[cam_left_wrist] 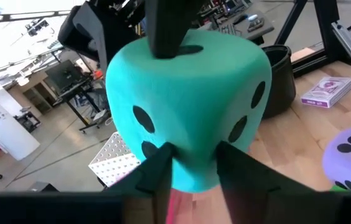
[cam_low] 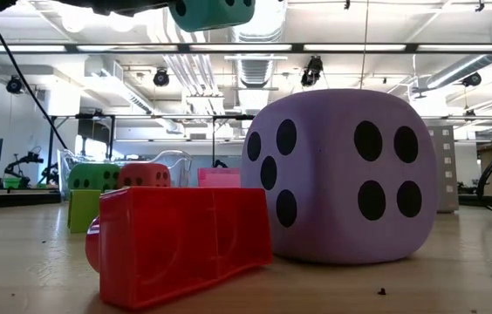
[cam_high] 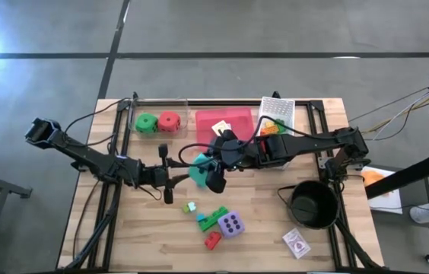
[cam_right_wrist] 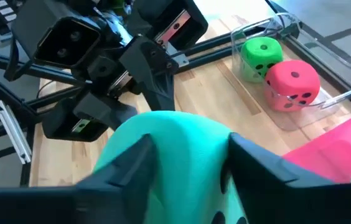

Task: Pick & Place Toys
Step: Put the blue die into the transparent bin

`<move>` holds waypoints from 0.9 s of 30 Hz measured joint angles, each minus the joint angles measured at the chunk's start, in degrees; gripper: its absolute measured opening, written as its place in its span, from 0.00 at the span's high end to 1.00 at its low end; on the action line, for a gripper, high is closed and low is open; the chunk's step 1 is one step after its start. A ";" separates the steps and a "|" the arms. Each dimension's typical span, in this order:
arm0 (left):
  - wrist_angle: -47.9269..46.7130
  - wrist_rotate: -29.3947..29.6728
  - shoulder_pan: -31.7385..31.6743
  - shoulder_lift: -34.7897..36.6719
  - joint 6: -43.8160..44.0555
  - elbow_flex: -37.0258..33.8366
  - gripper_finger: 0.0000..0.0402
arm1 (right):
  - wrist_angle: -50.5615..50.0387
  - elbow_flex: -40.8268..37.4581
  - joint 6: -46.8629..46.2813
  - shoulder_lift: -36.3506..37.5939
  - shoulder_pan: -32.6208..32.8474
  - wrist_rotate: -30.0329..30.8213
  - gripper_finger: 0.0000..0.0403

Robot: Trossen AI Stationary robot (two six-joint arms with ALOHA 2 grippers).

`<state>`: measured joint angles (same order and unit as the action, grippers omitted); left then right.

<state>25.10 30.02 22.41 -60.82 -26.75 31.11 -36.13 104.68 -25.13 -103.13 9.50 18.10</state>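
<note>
Nearest the front edge of the table (cam_high: 123, 236), a card pack (cam_high: 297, 243), a red brick (cam_high: 212, 240), the purple die (cam_high: 231, 224) and green bricks (cam_high: 213, 218) are seen lying loose.

At mid-table, the teal die (cam_high: 198, 169) is held off the surface between both arms. The left gripper (cam_left_wrist: 191, 165) is seen with its fingers on either side of a corner of the die. The right gripper (cam_right_wrist: 188, 155) is clamped on the die, one finger on either side.

A black pot (cam_high: 311, 204) stands on the right side.

Farther back, the green die (cam_high: 146, 122) and red die (cam_high: 169, 121) sit side by side in a clear tray (cam_high: 161, 106); a pink bin (cam_high: 222, 120) and a white mesh basket (cam_high: 278, 109) are beside it.
</note>
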 joint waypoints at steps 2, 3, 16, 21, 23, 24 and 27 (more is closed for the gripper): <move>0.09 0.00 0.02 0.00 -0.23 0.31 0.62 | 0.08 0.00 -0.06 0.00 0.00 -0.10 0.65; 0.12 -0.02 0.02 0.00 -0.23 0.39 0.60 | 0.15 0.02 -0.09 0.00 0.00 -0.10 0.71; 0.59 -0.12 0.04 -0.02 0.03 0.50 0.49 | 3.37 -0.02 0.70 -0.11 -0.02 -0.14 0.84; 1.17 0.00 0.04 -0.02 -0.28 0.50 0.60 | 4.87 -0.09 0.46 -0.11 -0.02 0.06 0.89; 1.50 0.02 0.04 -0.02 -0.36 0.50 0.71 | 5.12 -0.32 0.00 -0.09 -0.04 0.26 0.89; 1.65 0.04 0.04 -0.02 -0.39 0.50 0.76 | 5.48 -0.64 -0.21 -0.01 -0.06 0.31 0.89; 1.95 0.13 0.05 -0.02 -0.63 0.50 0.93 | 6.63 -1.89 -0.44 0.15 -0.07 0.43 0.89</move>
<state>27.05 30.15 22.47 -60.84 -27.38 31.62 -29.51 102.79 -25.57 -102.98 9.43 18.53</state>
